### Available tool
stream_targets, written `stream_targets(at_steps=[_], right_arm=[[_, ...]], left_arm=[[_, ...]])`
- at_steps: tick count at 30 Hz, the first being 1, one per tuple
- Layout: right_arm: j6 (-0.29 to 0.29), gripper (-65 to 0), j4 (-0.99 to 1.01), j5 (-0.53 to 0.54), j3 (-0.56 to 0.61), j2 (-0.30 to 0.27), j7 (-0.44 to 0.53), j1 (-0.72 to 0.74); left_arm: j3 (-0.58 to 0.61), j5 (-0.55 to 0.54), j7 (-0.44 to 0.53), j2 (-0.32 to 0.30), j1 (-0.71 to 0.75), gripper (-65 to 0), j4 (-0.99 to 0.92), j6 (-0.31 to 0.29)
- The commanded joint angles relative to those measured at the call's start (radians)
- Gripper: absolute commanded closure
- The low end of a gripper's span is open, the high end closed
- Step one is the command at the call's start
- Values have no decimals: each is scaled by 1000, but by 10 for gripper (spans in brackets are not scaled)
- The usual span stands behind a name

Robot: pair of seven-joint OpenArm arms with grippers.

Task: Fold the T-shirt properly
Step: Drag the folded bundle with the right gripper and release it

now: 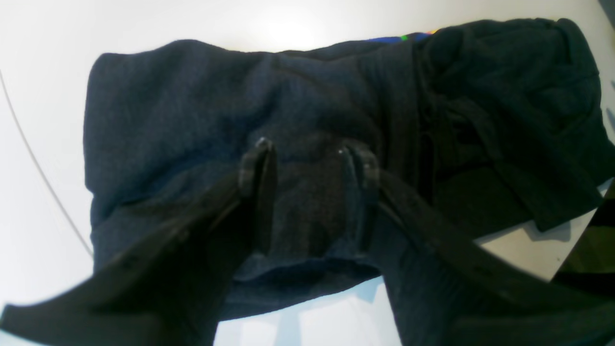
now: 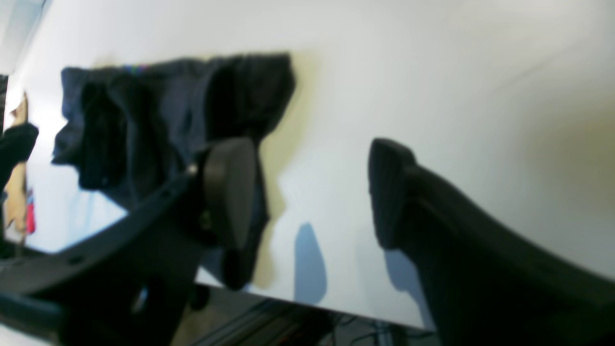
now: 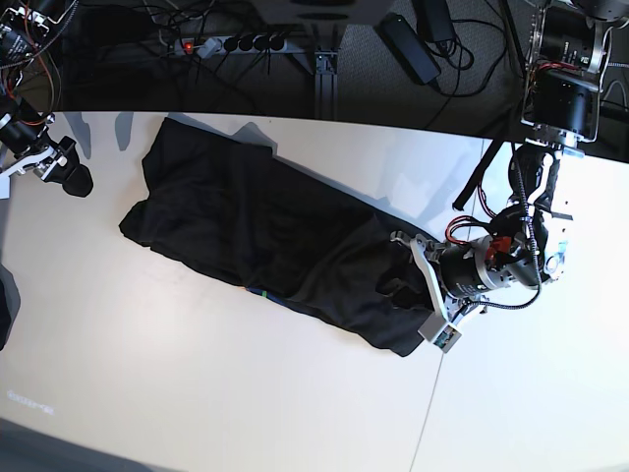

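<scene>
The T-shirt (image 3: 265, 231) lies in a long dark band slanting across the white table (image 3: 197, 383) from the back left to the right. A sliver of its rainbow print (image 1: 403, 37) peeks out at an edge. My left gripper (image 1: 310, 161) is raised above the shirt's right end (image 3: 398, 295). Its fingers (image 1: 259, 163) stand apart with flat cloth below them, and they pinch no fold that I can see. My right gripper (image 2: 312, 192) is open and holds nothing. It is at the table's far left edge (image 3: 64, 172), away from the shirt (image 2: 168, 96).
Behind the table's back edge lie a power strip (image 3: 221, 44) and cables. A thin seam (image 3: 425, 413) crosses the tabletop at the front right. A dark object (image 3: 5, 305) juts in at the left edge.
</scene>
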State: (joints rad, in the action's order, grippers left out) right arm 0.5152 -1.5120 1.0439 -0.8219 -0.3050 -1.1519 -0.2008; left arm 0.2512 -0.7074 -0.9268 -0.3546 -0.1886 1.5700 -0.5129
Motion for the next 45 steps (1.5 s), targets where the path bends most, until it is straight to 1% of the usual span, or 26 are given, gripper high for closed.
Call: stream_targets(at_steps=[1,11,15,17,23,27,31,39,43,45], right_arm=[[90,-375,-16,30,10,-8,19,3],[87,-375,-16,35,110,88,23,4],[87,-375,-16,24,125,138,47,10],[87,-375,-16,10,125,153,71,10],[87,-375,-16,-2,125,156,84,10],[84,-375,-16,-35,125,156,119,12],[84,-375,-4,-43,125,156,120,27],[84,-375,183,-35,126,159,118,113],[84,-375,263,-4,126,159,88,146],[84,-375,272,0,130,159,82,148]], left_arm=[[-5,-13,22,-6,-21,-259,16,5],[-5,-14,21,-6,-21,-259,16,5],[-5,-13,21,-6,-21,-259,16,5],[-5,-13,21,-6,-21,-259,16,5],[-5,-13,21,-10,-22,-259,16,5],[-6,-11,21,-18,-22,-259,16,8],[-6,-11,20,-17,-22,-259,16,8],[-6,-10,2,-18,-21,-259,16,8],[-6,-10,3,-27,-22,-259,16,8],[-6,-10,3,-31,-21,-259,16,8]])
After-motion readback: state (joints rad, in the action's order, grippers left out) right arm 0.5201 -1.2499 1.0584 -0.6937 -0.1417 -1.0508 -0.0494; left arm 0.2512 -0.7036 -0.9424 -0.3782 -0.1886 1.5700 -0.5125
